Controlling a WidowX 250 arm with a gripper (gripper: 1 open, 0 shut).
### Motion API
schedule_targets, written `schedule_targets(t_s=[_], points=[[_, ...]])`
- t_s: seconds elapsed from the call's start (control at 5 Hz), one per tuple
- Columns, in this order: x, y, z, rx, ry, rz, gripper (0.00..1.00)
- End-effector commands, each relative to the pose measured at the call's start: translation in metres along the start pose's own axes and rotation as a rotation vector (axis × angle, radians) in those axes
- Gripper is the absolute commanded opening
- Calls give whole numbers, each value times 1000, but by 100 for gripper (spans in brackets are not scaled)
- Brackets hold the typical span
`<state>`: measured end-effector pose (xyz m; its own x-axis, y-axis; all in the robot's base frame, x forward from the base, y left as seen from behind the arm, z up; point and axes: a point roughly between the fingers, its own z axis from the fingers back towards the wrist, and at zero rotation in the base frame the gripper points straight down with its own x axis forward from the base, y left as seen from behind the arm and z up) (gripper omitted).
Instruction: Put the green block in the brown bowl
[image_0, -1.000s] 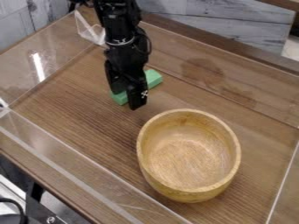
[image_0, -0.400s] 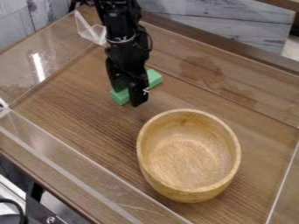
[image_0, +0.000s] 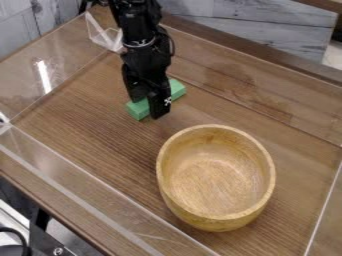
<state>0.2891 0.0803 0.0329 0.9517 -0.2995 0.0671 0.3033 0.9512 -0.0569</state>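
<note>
the black gripper (image_0: 146, 97) has shifted slightly since the earlier frame, and a little more of the green block (image_0: 138, 109) now shows beneath it, while the block itself and the brown bowl (image_0: 215, 178) look to be in the same spots.

the gripper comes down from the top of the view, its dark arm (image_0: 135, 25) standing over the far part of the wooden table (image_0: 80, 135). its fingers are spread apart, pinching nothing that i can make out. they are low over the block and hide its middle, and i can't tell whether either one touches it.

the block lies flat on the table, running at a slant, with one bright green end showing at the near left of the gripper and the other out to the right. it is outside the bowl, beyond its far left side as the camera sees it, with bare wood between the two. the bowl sits upright in the near right part of the view, pale tan, its thick rim all in sight and the grain showing inside.

a crumpled clear plastic piece (image_0: 102, 33) is beside the arm at the upper left. dark cable (image_0: 14, 236) curls in the lower left corner, and grey wood-grain boards (image_0: 261, 27) show behind the table.
</note>
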Motion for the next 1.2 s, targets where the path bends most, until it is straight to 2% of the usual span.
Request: schedule_targets(t_s=[0.0,0.2,0.6,1.0], points=[[0,7,-6,3,-10,7,100],[-1,6,-6,-6,-5,20,0],[-10,-8,18,-62,61,88,0],[-16,-26,51,-115,118,146,0]])
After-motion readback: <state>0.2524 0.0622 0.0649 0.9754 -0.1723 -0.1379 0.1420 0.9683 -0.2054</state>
